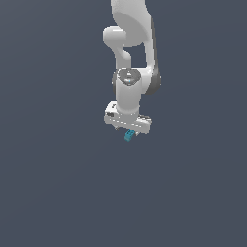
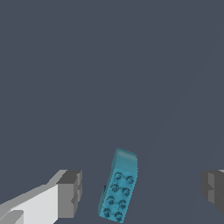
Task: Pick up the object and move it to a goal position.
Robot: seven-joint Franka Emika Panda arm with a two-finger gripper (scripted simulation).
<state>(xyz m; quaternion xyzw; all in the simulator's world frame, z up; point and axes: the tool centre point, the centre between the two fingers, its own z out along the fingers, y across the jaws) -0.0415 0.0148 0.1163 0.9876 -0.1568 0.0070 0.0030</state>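
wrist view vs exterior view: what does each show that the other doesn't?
Wrist only: the studs on one face of the small teal-blue oblong block, and both grey fingertip pads standing apart from it, jaws open. Exterior only: the white arm above the gripper. Both: the block between the jaws, against plain dark grey.

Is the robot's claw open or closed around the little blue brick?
Open. In the wrist view the gripper has its two fingers far apart, and the blue brick sits between them with a gap on each side.
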